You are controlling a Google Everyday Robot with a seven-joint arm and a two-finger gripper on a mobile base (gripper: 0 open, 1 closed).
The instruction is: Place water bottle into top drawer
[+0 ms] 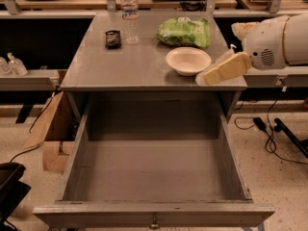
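Observation:
The water bottle (pixel 129 16) stands upright at the back of the grey tabletop (pixel 130 66), left of centre, with a white cap and a pale label band. The top drawer (pixel 154 214) is pulled fully out below the table's front edge; its grey inside is bare, and a small metal knob (pixel 154 224) sits on the front panel. My gripper (pixel 208 77), cream-coloured on a white arm (pixel 276 40), reaches in from the right. It is over the table's front right corner, just right of the bowl and far from the bottle. It holds nothing that I can see.
A white bowl (pixel 188 60) sits front right on the table, a green snack bag (pixel 184 32) behind it, and a small black object (pixel 113 38) left of the bottle. Pump bottles (pixel 12 64) stand on a left shelf. A cardboard box (pixel 50 129) is at the left, cables (pixel 269 129) at the right.

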